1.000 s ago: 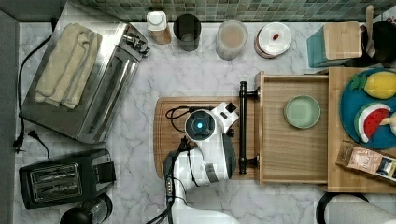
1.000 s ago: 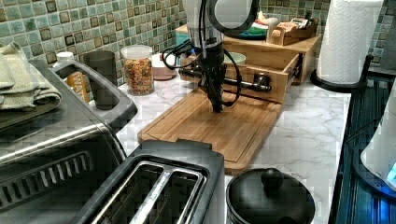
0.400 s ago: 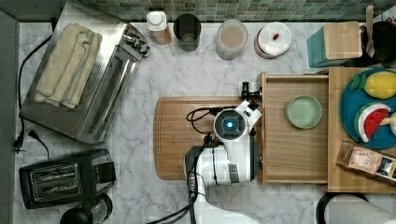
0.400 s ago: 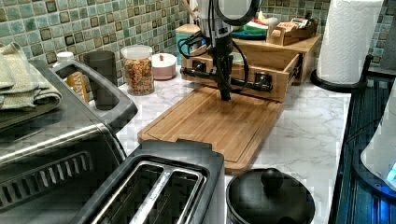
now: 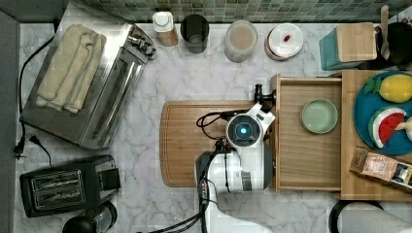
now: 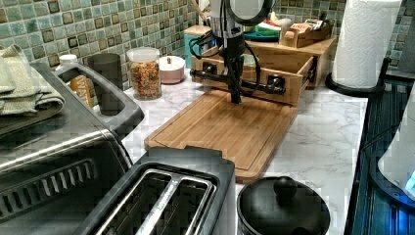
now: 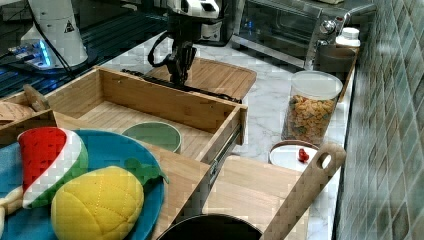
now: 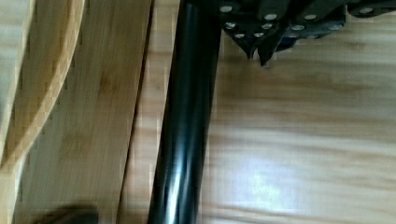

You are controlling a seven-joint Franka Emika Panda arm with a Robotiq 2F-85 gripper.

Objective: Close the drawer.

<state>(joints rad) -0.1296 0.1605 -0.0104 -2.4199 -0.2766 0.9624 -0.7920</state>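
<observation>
A white marble counter (image 5: 194, 77) carries everything. On it lie a wooden cutting board (image 5: 187, 145), 1 toaster oven (image 5: 97, 92), 1 black toaster (image 5: 63, 189) and several containers (image 5: 240, 41).

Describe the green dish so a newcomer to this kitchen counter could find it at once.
Start at the wooden stand at the top view's right edge, which carries a blue plate of toy fruit. Its drawer is pulled open toward the cutting board. The green dish lies inside: round, shallow, pale green, the drawer's sole content.
</observation>
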